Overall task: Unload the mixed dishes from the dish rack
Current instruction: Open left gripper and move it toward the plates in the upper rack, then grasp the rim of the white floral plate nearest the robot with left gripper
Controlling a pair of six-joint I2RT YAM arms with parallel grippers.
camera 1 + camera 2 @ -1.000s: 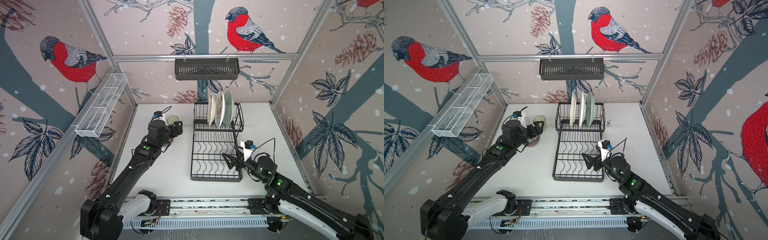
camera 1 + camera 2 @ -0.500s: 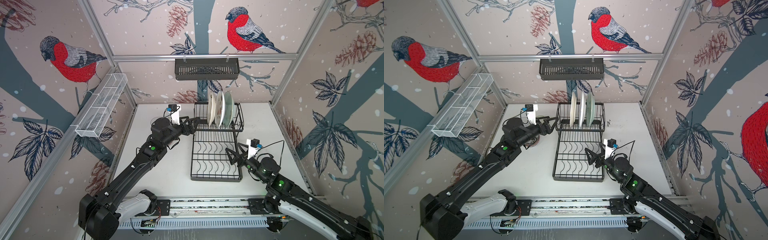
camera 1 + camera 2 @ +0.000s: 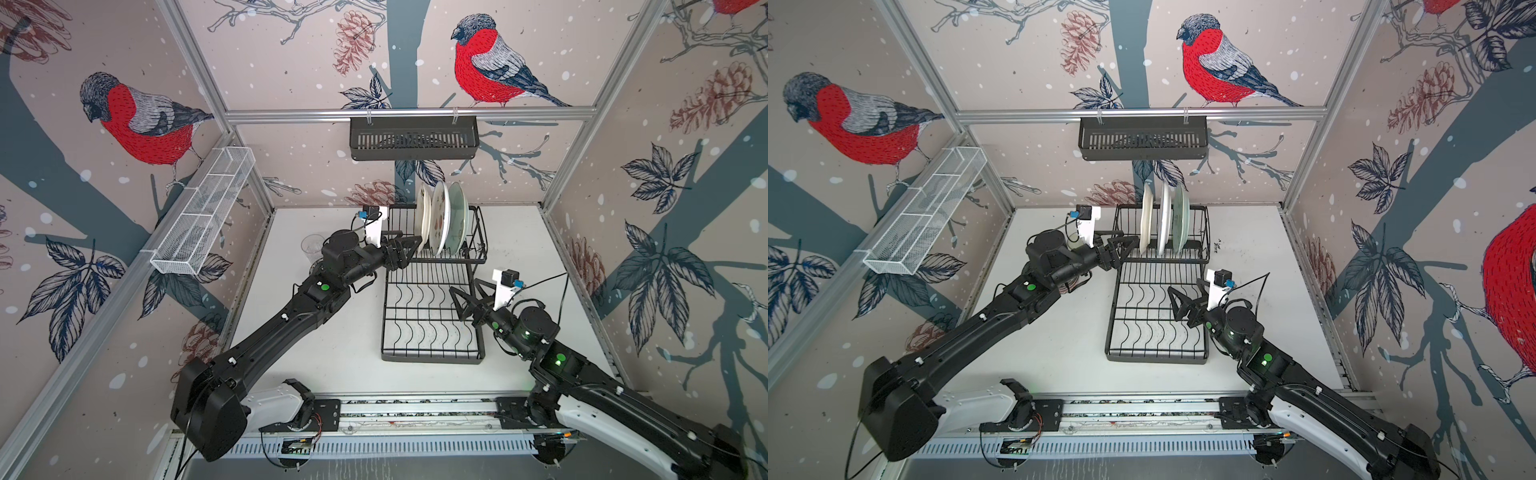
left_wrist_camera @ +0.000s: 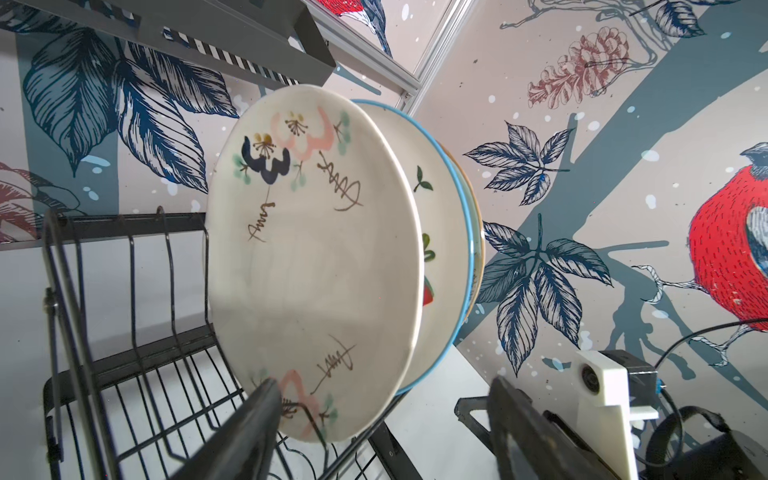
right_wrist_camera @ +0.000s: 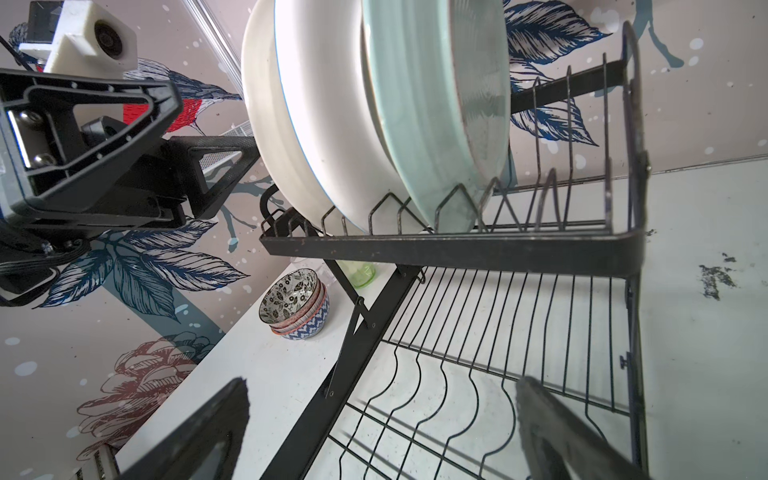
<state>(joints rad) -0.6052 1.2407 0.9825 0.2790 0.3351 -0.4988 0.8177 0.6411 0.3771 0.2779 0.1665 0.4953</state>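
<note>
Plate grasp step. Left pincer [image 3: 414, 248] spread, straddling rim of cream flower-painted ceramic plate [image 4: 311, 249], upright in black wire dish rack's [image 3: 432, 358] raised slots. Right pincer [image 3: 464, 286] spread, empty. Next: pinch rim, lift clear.

Left tool [image 3: 414, 248] now at plates [image 3: 439, 220]

The black left arm [image 3: 291, 316] extends from lower left toward the frame's centre, its black two-fingered left gripper [image 3: 414, 248] held with jaws parted, while the black right arm [image 3: 582, 374] rises from lower right, its black right gripper [image 3: 464, 287] spread wide just right of centre.
</note>
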